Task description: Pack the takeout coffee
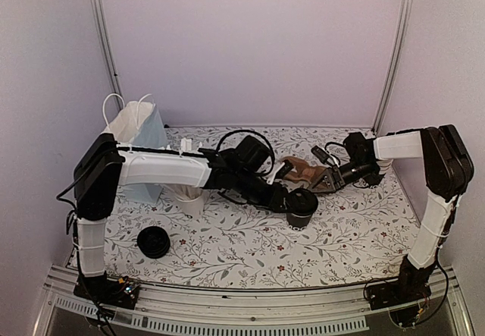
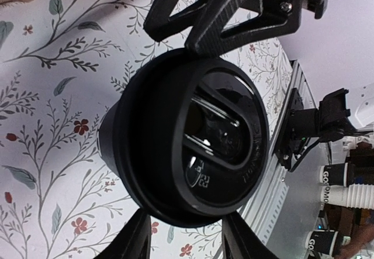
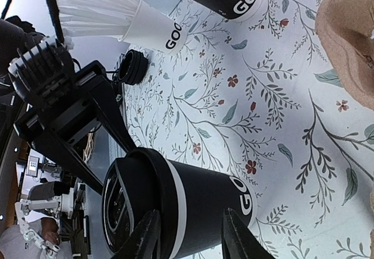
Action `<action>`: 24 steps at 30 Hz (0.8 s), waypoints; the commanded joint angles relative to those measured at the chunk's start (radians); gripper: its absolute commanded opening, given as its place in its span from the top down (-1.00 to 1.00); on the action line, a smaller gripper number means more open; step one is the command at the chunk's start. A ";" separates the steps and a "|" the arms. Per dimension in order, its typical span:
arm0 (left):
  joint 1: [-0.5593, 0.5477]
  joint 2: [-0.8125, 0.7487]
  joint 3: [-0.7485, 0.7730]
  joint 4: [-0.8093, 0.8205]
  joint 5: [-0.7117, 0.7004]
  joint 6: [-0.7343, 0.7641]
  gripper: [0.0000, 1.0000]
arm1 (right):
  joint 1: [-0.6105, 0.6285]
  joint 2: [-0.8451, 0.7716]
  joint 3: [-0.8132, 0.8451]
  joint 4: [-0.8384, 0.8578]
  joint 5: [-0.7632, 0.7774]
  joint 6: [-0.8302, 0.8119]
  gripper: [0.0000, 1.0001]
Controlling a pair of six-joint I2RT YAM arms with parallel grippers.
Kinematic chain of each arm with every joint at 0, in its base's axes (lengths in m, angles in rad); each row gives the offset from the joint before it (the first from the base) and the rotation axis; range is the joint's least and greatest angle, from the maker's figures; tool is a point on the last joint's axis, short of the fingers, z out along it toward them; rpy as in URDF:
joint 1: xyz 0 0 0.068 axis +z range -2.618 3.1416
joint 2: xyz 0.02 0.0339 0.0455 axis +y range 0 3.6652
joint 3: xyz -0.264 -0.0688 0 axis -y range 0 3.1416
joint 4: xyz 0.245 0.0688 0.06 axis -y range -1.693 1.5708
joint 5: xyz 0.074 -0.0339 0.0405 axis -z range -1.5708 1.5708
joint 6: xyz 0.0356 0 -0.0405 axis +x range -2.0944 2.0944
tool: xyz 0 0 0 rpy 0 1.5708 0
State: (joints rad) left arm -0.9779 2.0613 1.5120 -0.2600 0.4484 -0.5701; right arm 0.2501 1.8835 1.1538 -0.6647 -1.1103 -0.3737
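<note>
left gripper (image 2: 187,241): hanging half-open, clamping nothing | right gripper (image 3: 187,235): standing half-open, holding nothing | takeout coffee (image 1: 301,208): standing upright on the tabletop (image 1: 227,252), lid (image 2: 198,148) just beyond the left gripper's fingertips, wall beside the right gripper's | handling: probably light, paper wall denting easily, lid slick — a gentle hold around the wall under the lid is looking safest

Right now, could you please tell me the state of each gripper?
Left gripper: open, at the lid edge of the takeout coffee, no grip visible.
Right gripper: open, holding nothing, takeout coffee just ahead.
</note>
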 commanded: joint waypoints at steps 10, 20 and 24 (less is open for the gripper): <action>-0.003 -0.126 -0.013 0.023 -0.154 0.092 -0.01 | 0.023 -0.050 0.085 -0.196 0.119 -0.082 -0.12; -0.005 -0.149 -0.007 0.004 -0.162 0.152 -0.05 | 0.023 -0.124 0.128 -0.193 0.184 -0.084 -0.34; -0.006 -0.169 -0.022 0.005 -0.170 0.162 -0.05 | 0.025 -0.167 0.129 -0.188 0.208 -0.145 -0.45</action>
State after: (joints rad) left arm -0.9844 1.9358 1.5005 -0.2546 0.2966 -0.4416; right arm 0.2691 1.7733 1.2598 -0.8509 -0.9401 -0.4580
